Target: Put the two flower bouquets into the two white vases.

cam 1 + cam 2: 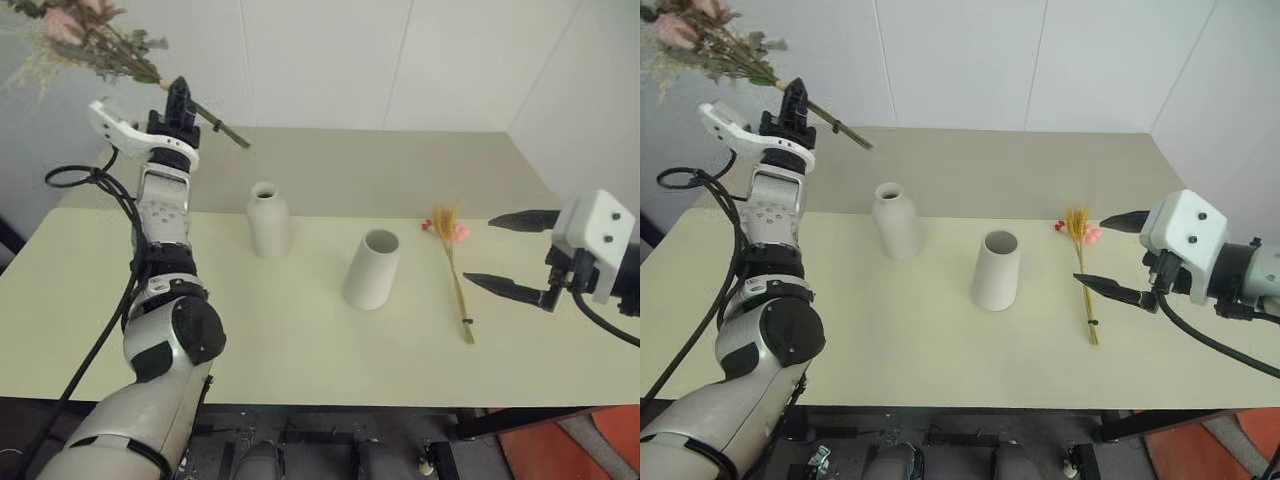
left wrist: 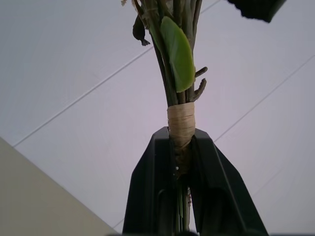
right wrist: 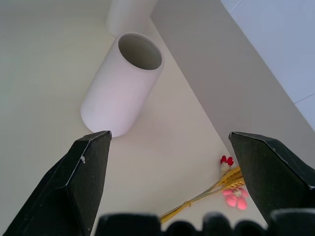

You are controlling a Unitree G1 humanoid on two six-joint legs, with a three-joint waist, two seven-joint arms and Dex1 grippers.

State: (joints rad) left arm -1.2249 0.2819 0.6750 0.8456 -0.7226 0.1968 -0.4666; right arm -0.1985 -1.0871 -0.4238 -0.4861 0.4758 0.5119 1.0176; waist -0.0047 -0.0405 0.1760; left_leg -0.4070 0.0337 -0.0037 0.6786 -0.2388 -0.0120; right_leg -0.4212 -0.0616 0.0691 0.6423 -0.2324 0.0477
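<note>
Currently left gripper [image 1: 180, 100] pinches the full pink-rose bouquet [image 1: 85, 40] at its twine wrap, aloft. Swing stems down plumb before lowering into the wide-mouthed tapered white ceramic vase [image 1: 372, 268]. Right gripper [image 1: 510, 255] spread, beside the slim golden wheat stalk [image 1: 455, 270] on the pale table [image 1: 300, 350].

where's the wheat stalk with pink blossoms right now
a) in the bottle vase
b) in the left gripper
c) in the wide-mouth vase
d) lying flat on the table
d: the wheat stalk lies flat on the table beside the open right gripper, while the left gripper is shut on the rose bouquet.
</note>
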